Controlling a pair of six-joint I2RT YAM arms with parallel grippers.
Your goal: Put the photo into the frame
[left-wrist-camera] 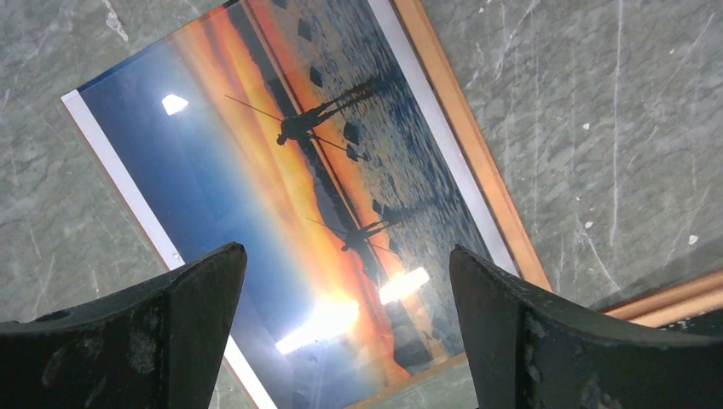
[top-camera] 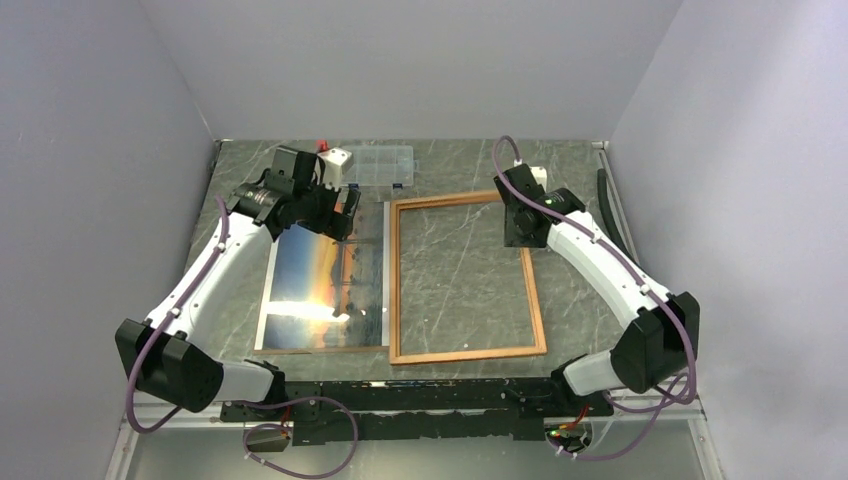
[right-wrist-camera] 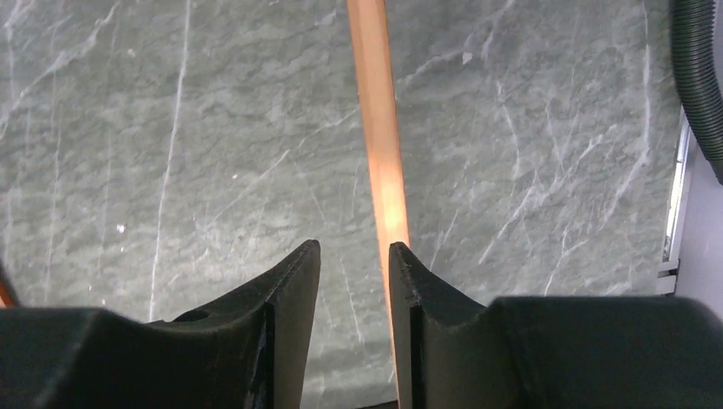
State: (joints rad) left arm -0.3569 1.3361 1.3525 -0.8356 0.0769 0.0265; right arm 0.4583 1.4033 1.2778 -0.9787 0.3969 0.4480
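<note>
The photo (top-camera: 320,290), a glossy orange-and-blue sunset print, lies face up on the table left of the frame (top-camera: 394,280). A thin brown edge shows under its near side. The frame lies flat, with the marbled table showing through its middle. My left gripper (top-camera: 345,215) hovers over the photo's far end, open wide; in the left wrist view the photo (left-wrist-camera: 281,170) and a frame rail (left-wrist-camera: 477,153) lie below the empty gripper (left-wrist-camera: 348,264). My right gripper (top-camera: 525,235) is by the frame's far right corner. It (right-wrist-camera: 354,256) is narrowly open and empty, and the frame rail (right-wrist-camera: 379,128) runs under its right finger.
A clear plastic compartment box (top-camera: 380,166) stands at the back of the table. A black hose (top-camera: 607,200) runs along the right edge, also in the right wrist view (right-wrist-camera: 699,77). Grey walls enclose three sides.
</note>
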